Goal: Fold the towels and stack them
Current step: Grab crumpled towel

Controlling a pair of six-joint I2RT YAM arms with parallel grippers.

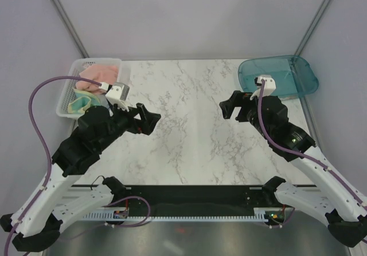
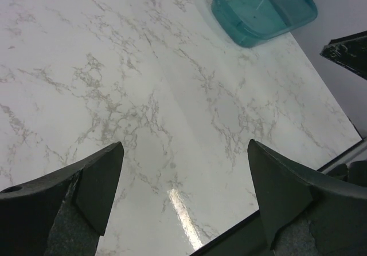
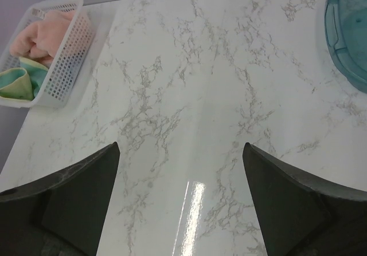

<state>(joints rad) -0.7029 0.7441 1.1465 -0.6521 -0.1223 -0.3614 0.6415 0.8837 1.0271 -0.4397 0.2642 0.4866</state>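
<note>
The towels lie bunched in a white mesh basket [image 1: 64, 98] at the table's back left. A salmon-pink towel [image 1: 98, 74] fills its far part, and a pale-yellow one with a teal patch [image 1: 80, 103] lies nearer; the right wrist view shows the pink towel [image 3: 43, 32] and the yellow-teal one [image 3: 17, 81] too. My left gripper [image 1: 150, 118] hovers open over the marble right of the basket, nothing between its fingers [image 2: 100, 184]. My right gripper [image 1: 229, 106] hangs open over the table's right half, facing left, also holding nothing.
A teal translucent tray [image 1: 278, 77] sits at the back right corner, seen also as the teal tray [image 2: 261, 10] in the left wrist view. Grey walls close the table on three sides. The arm bases stand at the near edge.
</note>
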